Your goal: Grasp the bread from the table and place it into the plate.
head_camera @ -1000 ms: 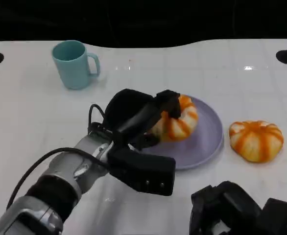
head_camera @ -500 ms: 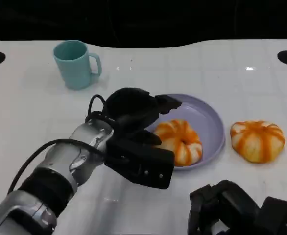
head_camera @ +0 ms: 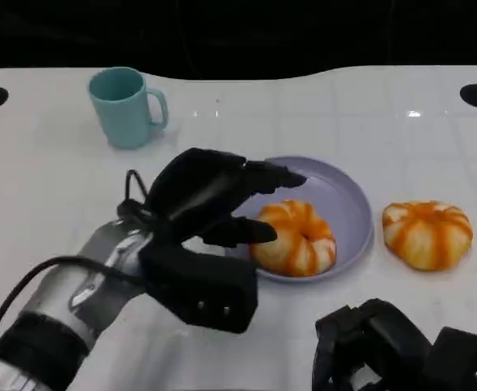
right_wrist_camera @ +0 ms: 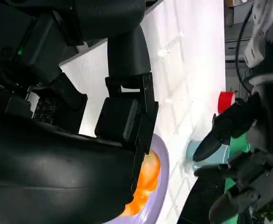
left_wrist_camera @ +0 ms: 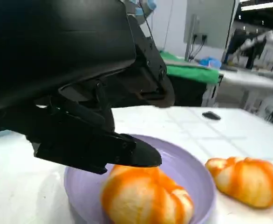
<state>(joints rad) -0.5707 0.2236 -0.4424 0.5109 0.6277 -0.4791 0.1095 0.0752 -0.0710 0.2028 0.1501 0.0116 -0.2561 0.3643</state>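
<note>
An orange-striped bread roll [head_camera: 295, 239] lies on the lavender plate [head_camera: 348, 204], toward the plate's near left side. The left hand [head_camera: 210, 199] hangs just left of it, fingers [head_camera: 275, 173] spread apart and holding nothing, one fingertip close over the roll's left edge and partly covering the plate's left rim. A second striped roll [head_camera: 426, 234] sits on the white bench [head_camera: 43, 187] just right of the plate, apart from its rim. A teal mug [head_camera: 126, 107] stands far left, well apart. The right hand [head_camera: 401, 350] rests at the near right edge, cut off by the frame; whether its fingers are curled or apart cannot be told.
</note>
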